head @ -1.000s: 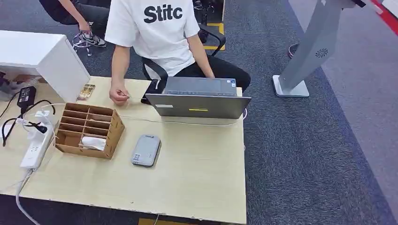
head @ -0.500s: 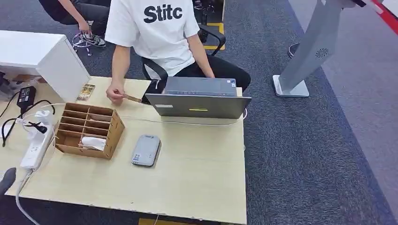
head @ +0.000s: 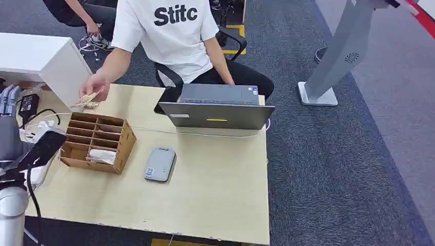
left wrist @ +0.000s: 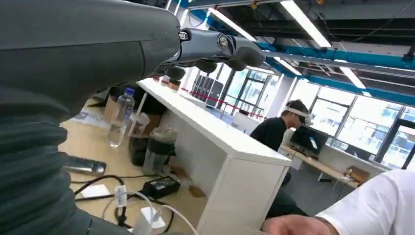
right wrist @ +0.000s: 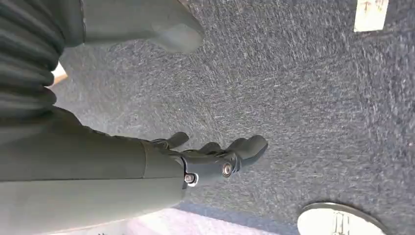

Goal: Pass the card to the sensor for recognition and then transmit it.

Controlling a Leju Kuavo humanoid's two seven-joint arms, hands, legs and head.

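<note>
- The wooden table (head: 215, 189) is serving as the landmark; a person in a white shirt (head: 169, 31) is sitting at its far edge, behind an open laptop (head: 218, 107).
- The person's hand (head: 95, 87) is holding a card (head: 86, 99) above the table's far left corner, just beyond the cardboard organizer (head: 97, 141).
- The grey sensor (head: 159, 164) is lying flat near the table's middle, just beside the organizer on its right side and in front of the laptop.
- The left hand (head: 10, 102) is reaching up at the table's left edge, well short of the card; its fingers (left wrist: 215, 46) are lying stretched out side by side and holding nothing.
- The right hand (right wrist: 210, 159) is hanging over grey carpet away from the table, with its fingers (right wrist: 249, 146) lightly curled, slightly apart, and gripping nothing.
- A white power strip (head: 36, 164) with cables is lying along the table's left edge, partly hidden by the left arm.
- A white cabinet (head: 46, 64) is standing against the table's far left corner.
</note>
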